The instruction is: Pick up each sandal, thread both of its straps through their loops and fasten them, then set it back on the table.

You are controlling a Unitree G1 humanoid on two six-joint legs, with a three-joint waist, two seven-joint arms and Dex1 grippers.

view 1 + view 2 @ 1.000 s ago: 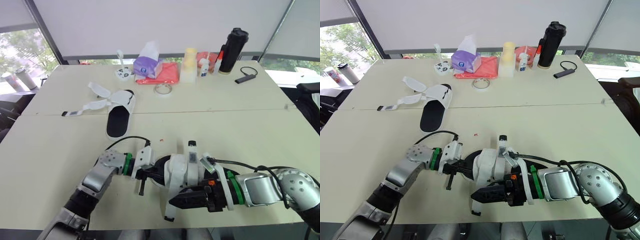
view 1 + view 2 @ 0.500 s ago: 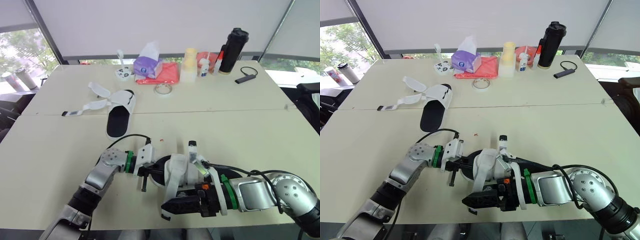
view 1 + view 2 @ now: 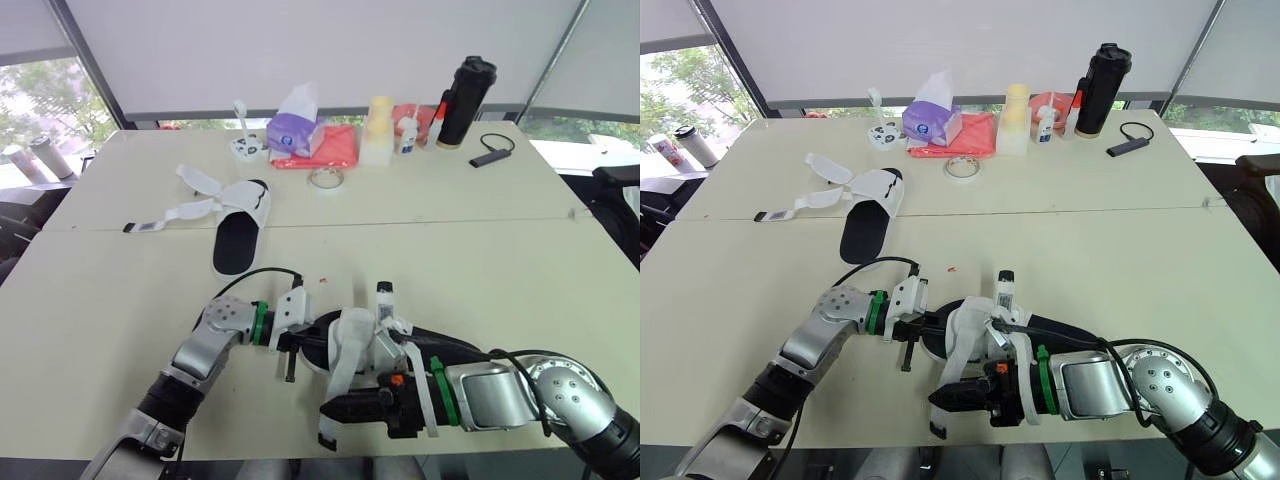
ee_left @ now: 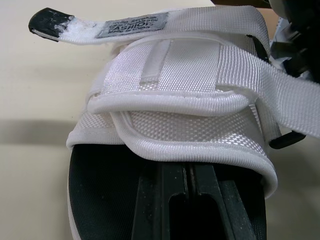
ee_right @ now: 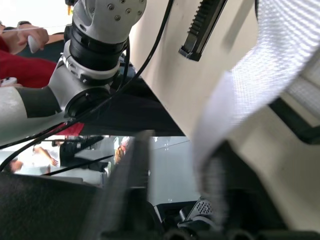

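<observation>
Grey woven tag (image 4: 132,25) on a strap (image 4: 210,17) of the sandal (image 4: 190,125), reads "FASHION", smaller lines illegible

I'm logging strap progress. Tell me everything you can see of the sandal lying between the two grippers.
The white woven-strap sandal with a black insole lies flat on the cream table, near its front edge. A broad padded white band arches over the insole, and a labelled strap end with a black tip sticks out beyond it. One long loose strap drops past the right gripper. The left gripper reaches into its open end, over the insole.
</observation>
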